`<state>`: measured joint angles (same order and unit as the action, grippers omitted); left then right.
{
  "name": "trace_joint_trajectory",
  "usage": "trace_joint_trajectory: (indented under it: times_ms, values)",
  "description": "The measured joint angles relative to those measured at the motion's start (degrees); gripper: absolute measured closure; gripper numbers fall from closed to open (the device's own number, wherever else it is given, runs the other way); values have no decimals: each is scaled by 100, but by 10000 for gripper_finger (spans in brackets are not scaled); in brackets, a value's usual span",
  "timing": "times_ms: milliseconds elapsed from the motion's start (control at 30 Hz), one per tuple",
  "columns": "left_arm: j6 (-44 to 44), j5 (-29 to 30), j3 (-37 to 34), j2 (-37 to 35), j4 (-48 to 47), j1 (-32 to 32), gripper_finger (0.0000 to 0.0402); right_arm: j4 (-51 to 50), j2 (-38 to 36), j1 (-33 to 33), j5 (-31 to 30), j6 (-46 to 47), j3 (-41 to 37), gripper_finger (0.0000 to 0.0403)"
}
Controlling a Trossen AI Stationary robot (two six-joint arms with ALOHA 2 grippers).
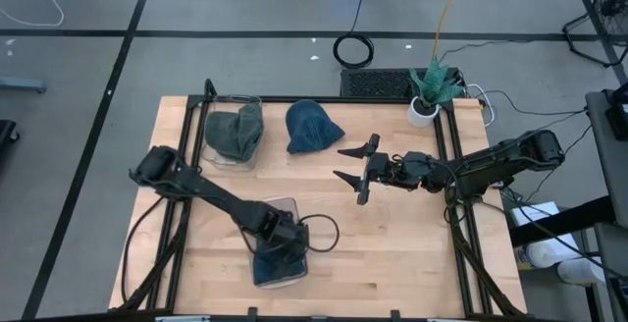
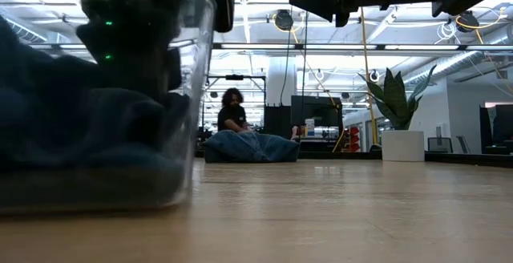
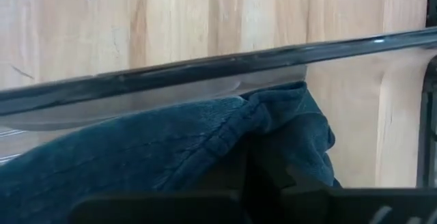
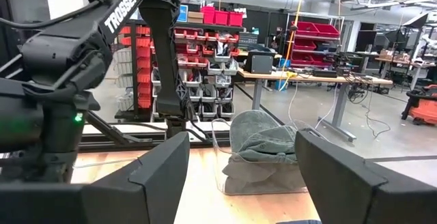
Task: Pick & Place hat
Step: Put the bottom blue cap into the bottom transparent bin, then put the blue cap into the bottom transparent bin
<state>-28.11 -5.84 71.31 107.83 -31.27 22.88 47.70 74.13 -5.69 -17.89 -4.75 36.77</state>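
Observation:
A blue denim hat (image 1: 275,266) lies in a clear container (image 1: 297,204) near the table's near edge, and the low view shows it through the container's wall (image 2: 80,135). My left gripper (image 1: 278,236) reaches down into that container, shut on the hat (image 3: 171,142). A second blue hat (image 1: 312,128) rests flat on the table toward the far edge. My right gripper (image 1: 353,165) hovers open above the table's middle right, a little nearer than that hat, touching nothing. In its wrist view (image 4: 242,156) it points toward the table's left. My left gripper comes from above, slanting down into the container, and its shut fingers (image 3: 263,176) sit in a bunched fold of the blue hat (image 3: 273,115). The cloth and the gripper body hide the exact place of contact. The hat lies on the container's floor, below the rim (image 3: 205,67).
A green hat (image 1: 234,131) sits in a second clear container at the far left, also seen in the right wrist view (image 4: 263,142). A potted plant (image 1: 429,86) stands at the far right corner. A person (image 2: 232,111) sits in the room beyond. Bare wood lies at the near right.

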Motion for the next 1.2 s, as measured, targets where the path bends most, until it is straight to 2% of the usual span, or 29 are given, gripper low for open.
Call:
trace_joint_trajectory:
  times_ms: [267, 700, 900, 1067, 1200]
  values:
    - [143, -154, -29, -131, -18, -105, 395, -4, 0, 0, 4, -44, 0, 149]
    - [369, 343, -37, -1098, -59, 149, 387, -12, 0, 0, 4, -42, 0, 149]
    - [694, 437, -37, -1433, -71, 250, 398, -69, 0, 0, 4, -42, 0, 149]
    - [1232, 1336, -26, -2059, -18, 534, 387, -290, 0, 10, -24, -89, 0, 149]
    - [1609, 2558, -180, -2656, -6, 784, 385, -956, 0, 170, -183, -181, 50, 149]
